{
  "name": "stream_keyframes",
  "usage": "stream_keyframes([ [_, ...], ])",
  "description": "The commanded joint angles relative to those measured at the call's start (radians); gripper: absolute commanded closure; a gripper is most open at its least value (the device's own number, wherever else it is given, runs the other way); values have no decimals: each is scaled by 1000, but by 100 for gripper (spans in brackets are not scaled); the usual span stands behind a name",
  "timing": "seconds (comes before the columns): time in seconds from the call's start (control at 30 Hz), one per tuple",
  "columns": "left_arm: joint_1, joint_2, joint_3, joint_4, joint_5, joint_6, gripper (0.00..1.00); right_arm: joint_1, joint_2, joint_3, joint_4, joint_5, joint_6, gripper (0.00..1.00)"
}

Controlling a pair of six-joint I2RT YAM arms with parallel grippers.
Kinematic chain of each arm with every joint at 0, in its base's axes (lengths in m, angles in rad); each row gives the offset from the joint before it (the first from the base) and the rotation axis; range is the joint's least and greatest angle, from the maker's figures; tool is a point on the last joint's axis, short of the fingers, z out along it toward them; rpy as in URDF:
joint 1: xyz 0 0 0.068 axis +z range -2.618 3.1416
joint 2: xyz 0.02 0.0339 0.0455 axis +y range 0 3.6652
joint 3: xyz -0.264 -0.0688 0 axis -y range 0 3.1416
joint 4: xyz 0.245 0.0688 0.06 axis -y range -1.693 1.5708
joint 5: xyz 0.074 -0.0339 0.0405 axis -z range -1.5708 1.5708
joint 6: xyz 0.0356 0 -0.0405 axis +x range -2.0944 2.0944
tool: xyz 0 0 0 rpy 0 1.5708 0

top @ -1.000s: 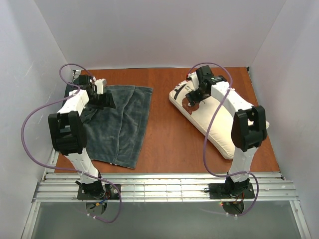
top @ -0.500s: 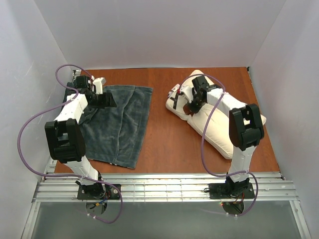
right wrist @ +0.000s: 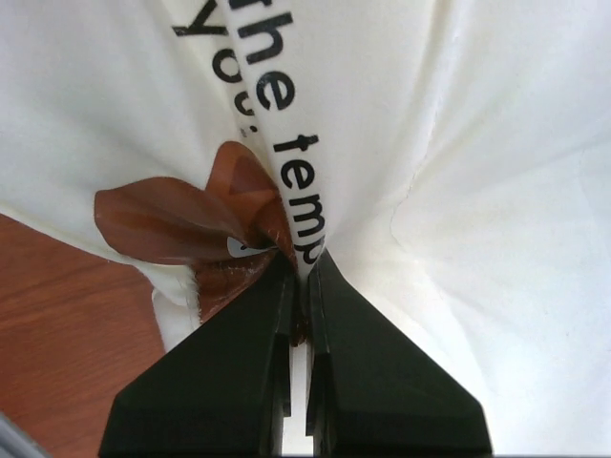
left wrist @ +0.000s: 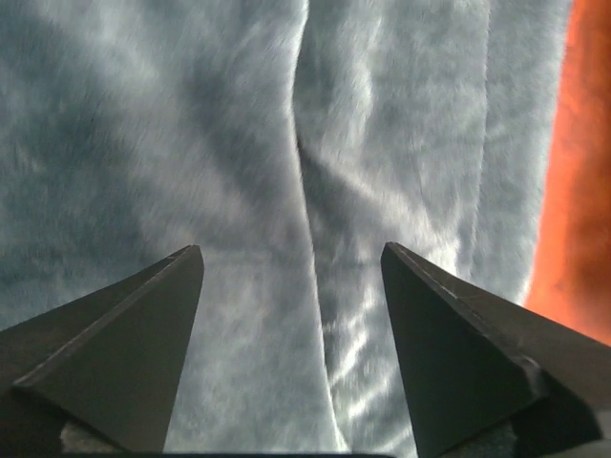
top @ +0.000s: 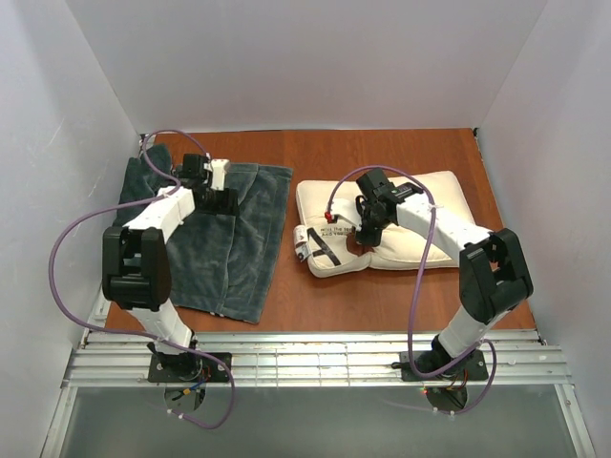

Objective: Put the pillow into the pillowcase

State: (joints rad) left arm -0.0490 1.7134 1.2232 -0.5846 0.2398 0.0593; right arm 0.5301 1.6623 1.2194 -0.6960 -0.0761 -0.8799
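Pillow point(top: 329, 200), plump cream cloth, pinched in right pincer point(right wrist: 304, 260); left pincer point(left wrist: 291, 250) gapes above plush pillowcase point(top: 239, 239).

Showing bright, even, diffuse light from overhead in the top view, casting only faint soft shadows. Blurring slightly over the pillowcase point(left wrist: 239, 143) up close, glinting with sheen near 6 o'clock. Washing out the pillow point(right wrist: 496, 191) toward 3 o'clock, nearly blown white.

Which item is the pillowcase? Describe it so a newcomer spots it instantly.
On the reddish-brown wooden table, look at the left half, under the left arm's open pincer. The flat dark grey-teal plush fabric sack lies there, spread and creased; unlike the plump cream-white printed cushion on the right, it is dark and limp.
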Motion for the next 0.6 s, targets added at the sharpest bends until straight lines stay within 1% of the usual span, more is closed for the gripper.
stream_keyframes([
  [0.0,-54,40,33,65,-209,4,29,16,-74,20,-94,-128,35,99],
  [0.07,-72,77,56,71,-227,17,32,15,-88,19,-99,-162,59,99],
  [0.1,-75,113,65,72,-279,19,33,15,-99,20,-102,-189,64,99],
  [0.2,-80,158,99,78,-310,25,37,24,-116,28,-129,-249,84,99],
  [0.33,-81,224,139,86,-365,34,46,47,-145,26,-145,-283,90,99],
  [0.37,-81,229,157,85,-366,36,53,56,-156,25,-148,-289,91,99],
  [0.43,-81,236,176,83,-344,33,61,64,-167,22,-151,-300,96,99],
  [0.47,-81,235,183,77,-336,34,74,73,-176,20,-151,-304,94,99],
  [0.53,-81,220,203,52,-301,31,87,85,-185,17,-151,-307,91,99],
  [0.57,-81,206,208,40,-275,30,97,100,-188,25,-151,-301,90,99],
])
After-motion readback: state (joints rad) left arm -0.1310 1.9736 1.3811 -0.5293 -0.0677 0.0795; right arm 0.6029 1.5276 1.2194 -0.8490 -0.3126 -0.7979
